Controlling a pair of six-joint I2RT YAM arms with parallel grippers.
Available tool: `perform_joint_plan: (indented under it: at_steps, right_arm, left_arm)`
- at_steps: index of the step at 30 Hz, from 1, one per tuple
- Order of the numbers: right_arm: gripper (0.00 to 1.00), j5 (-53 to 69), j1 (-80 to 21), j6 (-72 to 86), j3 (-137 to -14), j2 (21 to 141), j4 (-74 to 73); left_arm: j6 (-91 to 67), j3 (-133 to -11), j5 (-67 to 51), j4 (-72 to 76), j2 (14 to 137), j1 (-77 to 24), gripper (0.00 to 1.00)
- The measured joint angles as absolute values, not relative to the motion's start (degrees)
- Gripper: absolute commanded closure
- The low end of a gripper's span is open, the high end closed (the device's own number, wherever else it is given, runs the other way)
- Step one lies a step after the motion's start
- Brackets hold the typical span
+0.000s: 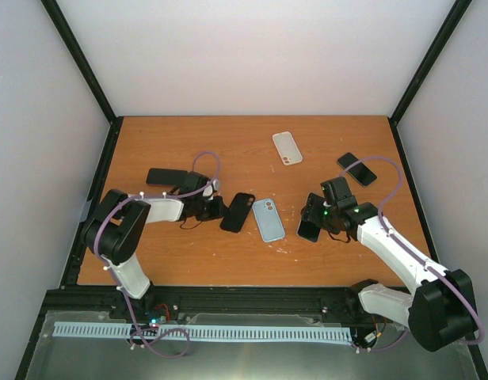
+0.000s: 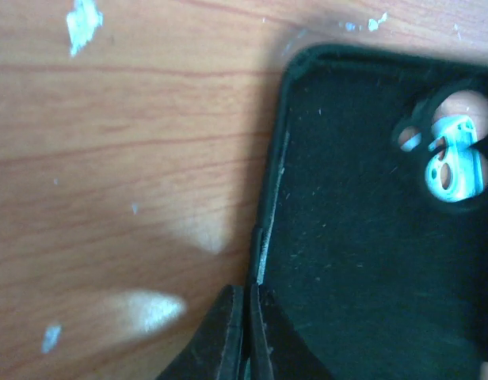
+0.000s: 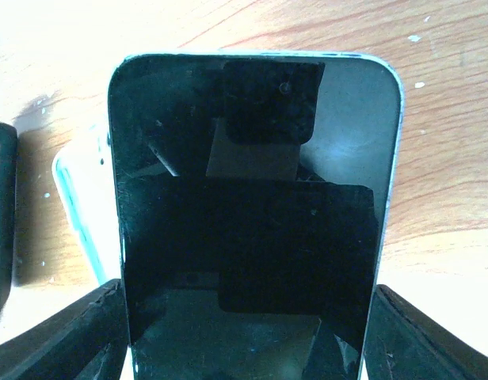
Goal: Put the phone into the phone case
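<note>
On the wooden table (image 1: 188, 253), left of middle: black phone case (image 1: 238, 212), lying open side up, long axis slanted toward the far right.
Left gripper (image 1: 215, 207): closed tight on the side wall of the black phone case, pinching it from the left; fingertips (image 2: 228, 332) pressed together with only the thin rim between them.
Inside of the case: dark, dusty lining, raised rim all round, camera cutout near one end; something pale blue showing through the cutout, too unclear to name.
Right gripper (image 1: 310, 224): spread wide, clamped on the phone with one finger against each long edge.
Phone (image 3: 252, 198): held in the right gripper, right of middle, well apart from the black phone case; dark screen facing the wrist camera, pale edge round it; lifted or resting on the wood, impossible to tell.
Between the two grippers: light blue case (image 1: 268, 220), flat on the wood, just beside the black phone case.
Far side, middle: white case (image 1: 287, 148), flat.
Far right: black handset (image 1: 356, 169), flat and slanted.
Behind the left arm: black slab (image 1: 166, 176), handset or case, impossible to tell.
</note>
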State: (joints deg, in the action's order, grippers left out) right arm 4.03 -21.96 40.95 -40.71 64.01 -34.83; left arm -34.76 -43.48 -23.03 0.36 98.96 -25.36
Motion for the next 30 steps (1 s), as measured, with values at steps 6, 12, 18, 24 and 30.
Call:
perform_joint_plan:
  at_steps: [6,12,18,24,30]
  right_arm:
    - [0.47,4.8,-25.7,41.4,-40.7,63.9,-34.4]
    - [0.47,5.2,-30.6,42.9,-41.0,65.8,-32.0]
    - [0.47,5.0,-34.7,44.2,-43.2,68.5,-31.0]
    - [0.47,5.0,-38.3,46.2,-44.0,69.0,-27.9]
    - [0.47,5.0,-42.1,47.6,-46.0,72.0,-25.4]
  left_arm:
    - [-36.6,-40.6,-23.0,-1.1,95.8,-25.9,0.99]
    - [-40.7,-38.4,-21.3,-5.1,91.8,-27.9,0.99]
    - [-47.0,-34.4,-19.8,-6.8,86.7,-30.7,0.97]
    - [-51.7,-30.4,-21.8,-5.5,83.7,-32.0,0.73]
    - [-55.1,-27.3,-26.3,-2.5,80.5,-32.3,0.52]
